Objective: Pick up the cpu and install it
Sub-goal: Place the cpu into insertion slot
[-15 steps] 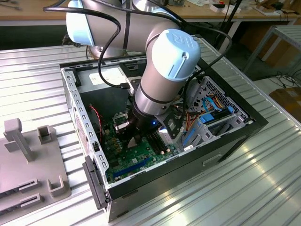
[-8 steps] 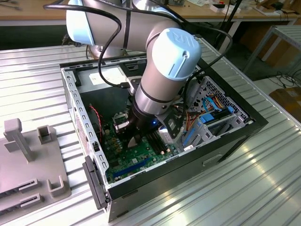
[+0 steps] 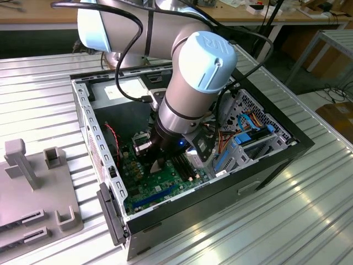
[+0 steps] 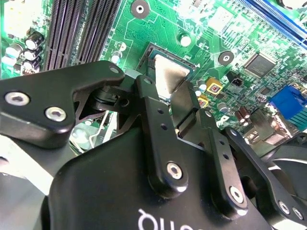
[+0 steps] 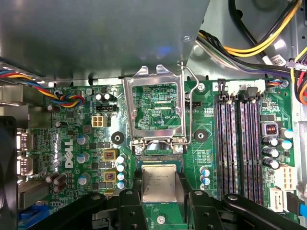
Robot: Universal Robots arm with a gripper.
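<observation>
Ribbed silver metal forms the tabletop [image 3: 309, 210], and on it lies an open black computer case [image 3: 265, 165] with a grey fixture block [image 3: 33, 182] well apart from it, toward the exterior view's left. Reaching down into the case is the grey arm [image 3: 193, 72] with its pale blue joint caps. A green motherboard [image 5: 201, 139] covers the case floor, carrying dark memory slots [image 5: 235, 143] and, beside them, the black-framed socket [image 5: 158, 155]. The socket's metal load plate [image 5: 156, 110] stands flipped open, with its lever wire raised alongside.

Low over the board hangs the claw [image 5: 161, 191]. In both wrist views its black fingers [image 5: 129, 206] are pressed against opposite edges of the cpu [image 5: 160, 179], pinching it between them. The chip's silver-grey top faces up and lies level, directly at the socket opening, just beside the hinge of the open plate. Whether it is fully seated in the socket or a little above it cannot be told.
</observation>
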